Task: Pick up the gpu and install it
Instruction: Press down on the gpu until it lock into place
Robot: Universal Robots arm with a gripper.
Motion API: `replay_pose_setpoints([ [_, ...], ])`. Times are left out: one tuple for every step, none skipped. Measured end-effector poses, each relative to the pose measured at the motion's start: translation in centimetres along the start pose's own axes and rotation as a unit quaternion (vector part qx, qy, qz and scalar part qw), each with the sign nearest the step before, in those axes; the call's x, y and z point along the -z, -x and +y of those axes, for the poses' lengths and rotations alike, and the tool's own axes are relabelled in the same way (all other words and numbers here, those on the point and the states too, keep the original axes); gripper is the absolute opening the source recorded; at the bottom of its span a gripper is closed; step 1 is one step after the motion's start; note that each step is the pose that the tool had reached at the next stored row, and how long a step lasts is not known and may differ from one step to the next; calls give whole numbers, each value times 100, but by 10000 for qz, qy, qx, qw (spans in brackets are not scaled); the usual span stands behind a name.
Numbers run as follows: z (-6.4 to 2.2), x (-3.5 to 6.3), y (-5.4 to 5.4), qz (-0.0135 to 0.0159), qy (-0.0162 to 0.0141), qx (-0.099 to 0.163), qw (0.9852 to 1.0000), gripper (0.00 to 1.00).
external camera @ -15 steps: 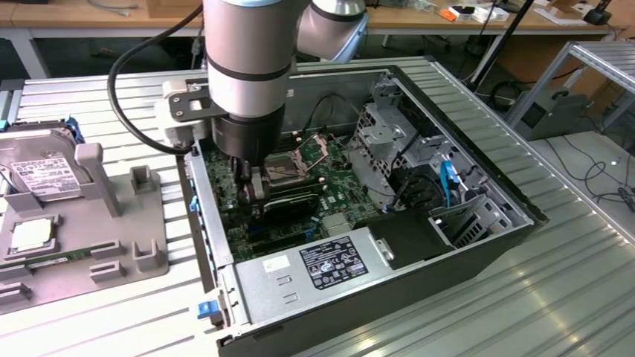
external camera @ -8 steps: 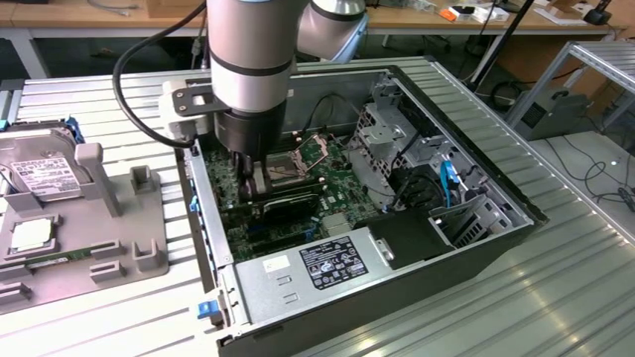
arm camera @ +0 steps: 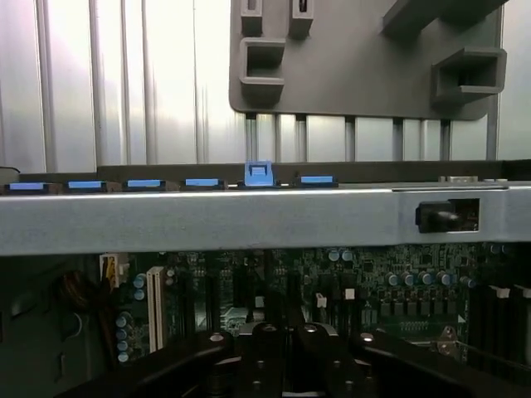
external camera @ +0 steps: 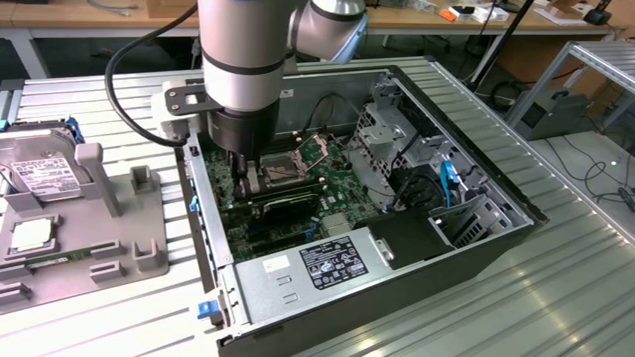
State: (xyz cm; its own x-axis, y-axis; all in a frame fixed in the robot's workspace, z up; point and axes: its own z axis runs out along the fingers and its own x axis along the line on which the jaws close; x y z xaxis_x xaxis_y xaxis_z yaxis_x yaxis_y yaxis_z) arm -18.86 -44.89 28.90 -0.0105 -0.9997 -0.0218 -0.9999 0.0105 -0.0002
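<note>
Pincer (external camera: 241, 172) shut inside open computer case (external camera: 476, 175), above gpu (external camera: 288, 202)

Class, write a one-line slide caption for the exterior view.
Robot arm's shut gripper reaches into the open computer case, at the gpu on the motherboard.

Arm: one grey arm, its thick wrist section pointing straight down, elbow joint bent off to the exterior view's right at the far edge of the picture.
Cable: a black cable loops off the arm on the exterior view's left.
End effector (external camera: 244, 172): black, aimed downward, low; fingers (arm camera: 264, 348) drawn together, closed, seen dark from the wrist view.
</note>
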Motion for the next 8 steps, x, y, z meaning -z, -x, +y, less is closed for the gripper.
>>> replay_pose_setpoints([
  [23,0,2,0,-2,0,10000,11],
  [60,0,2,0,-6,0,10000,11],
  [84,0,2,0,-10,0,10000,11],
  [106,0,1,0,-14,1,10000,11],
  [125,1,1,0,-16,1,10000,11],
  [131,0,1,0,-17,1,10000,11],
  [143,0,0,0,-17,0,10000,11],
  [156,0,1,0,-18,1,10000,11],
])
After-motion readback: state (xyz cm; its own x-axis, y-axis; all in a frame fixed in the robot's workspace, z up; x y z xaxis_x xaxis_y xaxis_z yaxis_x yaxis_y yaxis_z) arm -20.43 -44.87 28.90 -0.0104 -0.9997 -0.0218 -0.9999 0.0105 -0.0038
